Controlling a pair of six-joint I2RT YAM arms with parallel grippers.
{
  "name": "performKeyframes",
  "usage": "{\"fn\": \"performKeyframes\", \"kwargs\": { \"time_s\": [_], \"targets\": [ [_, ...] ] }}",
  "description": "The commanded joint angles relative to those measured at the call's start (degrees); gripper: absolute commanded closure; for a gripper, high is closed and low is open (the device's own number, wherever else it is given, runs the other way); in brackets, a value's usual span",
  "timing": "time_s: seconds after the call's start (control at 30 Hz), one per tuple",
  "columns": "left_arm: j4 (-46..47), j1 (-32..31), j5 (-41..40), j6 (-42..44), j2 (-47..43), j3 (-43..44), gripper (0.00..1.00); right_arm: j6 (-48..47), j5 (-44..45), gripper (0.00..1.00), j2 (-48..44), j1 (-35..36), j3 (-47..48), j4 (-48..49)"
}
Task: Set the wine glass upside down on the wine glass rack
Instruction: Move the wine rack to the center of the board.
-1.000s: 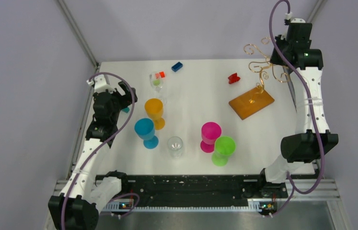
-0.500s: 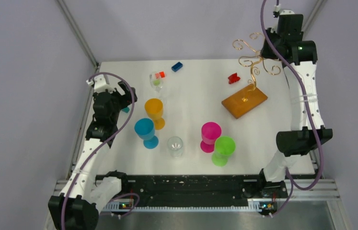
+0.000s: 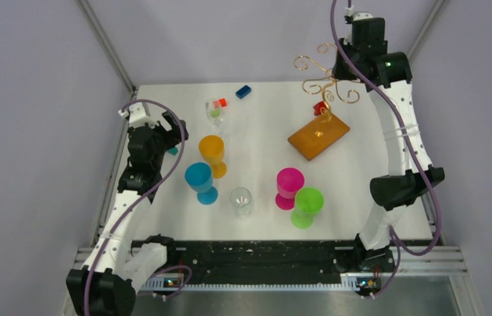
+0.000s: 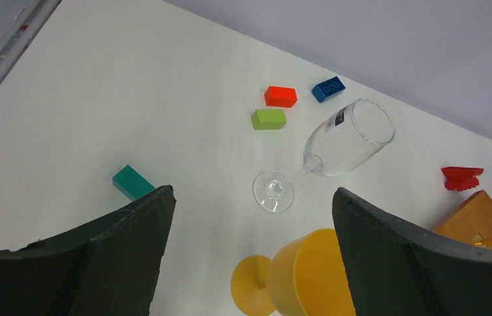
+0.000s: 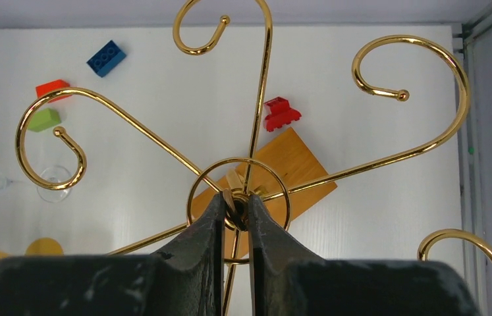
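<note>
1. Right gripper [image 5: 235, 205]: closed on the top centre of the wine glass rack [image 3: 319, 136], a thin gold wire stand with curled arms on a flat rectangular orange-brown wooden base. The 2 fingers pinch the stem inside its small top ring.
2. Rack position: far-right part of the white table [image 3: 263, 164], with a red plastic clip [image 5: 280, 113] just beside the base. Whether the base rests on the table cannot be told.
3. Left gripper [image 3: 174, 130]: jaws spread wide, holding nothing, above the table's left edge near a teal block [image 4: 132, 182].
4. Clear stemmed wine glass [image 4: 345, 140]: stands upright on its foot in the far-left part of the table, well apart from the rack. A red block [image 4: 280, 96] and a green block [image 4: 269, 119] lie near it. An orange plastic goblet [image 3: 212, 151] stands just in front.
</note>
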Motion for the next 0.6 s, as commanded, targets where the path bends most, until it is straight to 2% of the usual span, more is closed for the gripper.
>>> {"fn": "performKeyframes", "kwargs": {
  "time_s": [0.0,0.23,0.57],
  "targets": [
    [2.42,-0.07,-0.72,0.28,-1.44,1.1,0.06,1.39,1.97,1.0,0.42,5.04,7.32,8.87],
    [2.2,-0.02,-1.29,0.61,-1.95,1.0,0.06,2.22,1.87,1.0,2.47,9.75,9.09,11.01],
    [2.27,-0.02,-1.58,0.71,-2.17,0.83,0.06,1.38,-2.56,1.0,5.15,14.54,9.56,14.32]
  ]
}}
